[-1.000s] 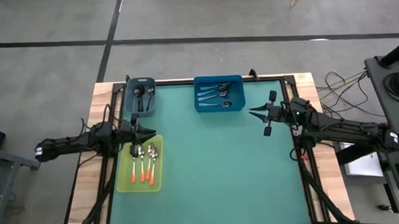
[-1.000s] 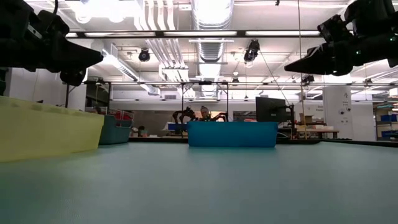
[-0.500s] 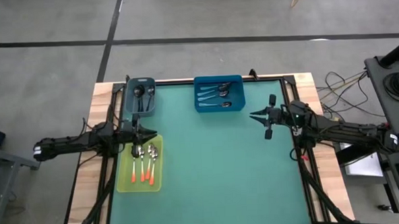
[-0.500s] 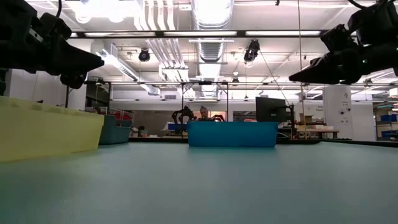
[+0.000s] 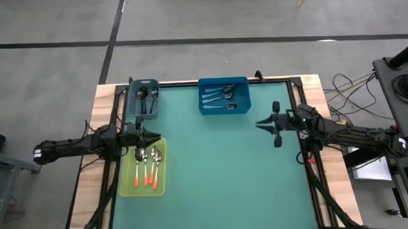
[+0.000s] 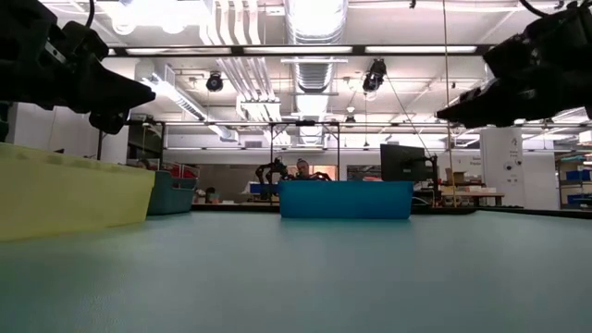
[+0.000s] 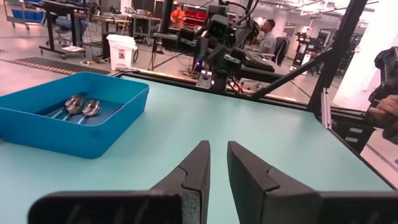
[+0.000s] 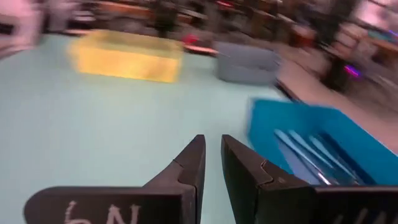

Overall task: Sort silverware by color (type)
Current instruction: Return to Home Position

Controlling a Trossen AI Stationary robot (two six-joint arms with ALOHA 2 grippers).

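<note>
Spoons (image 5: 146, 175) lie sorted in the yellow bin (image 5: 128, 187) at 9 o'clock, grey bin (image 5: 144, 82) at 11, blue bin (image 5: 222, 80) at 12; left jaws and right jaws, near-closed, empty, should just retract home.

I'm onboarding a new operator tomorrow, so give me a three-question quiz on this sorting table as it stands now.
1. Multiple choice: how many orange-handled spoons lie in the yellow bin? A) two B) four C) five
2. True or false: the blue bin holds the light-blue-handled spoons.
3. Short answer: which arm's gripper hangs nearer the yellow bin?

Key: 1 B. 2 True. 3 The left gripper, at that bin's far rim.
</note>
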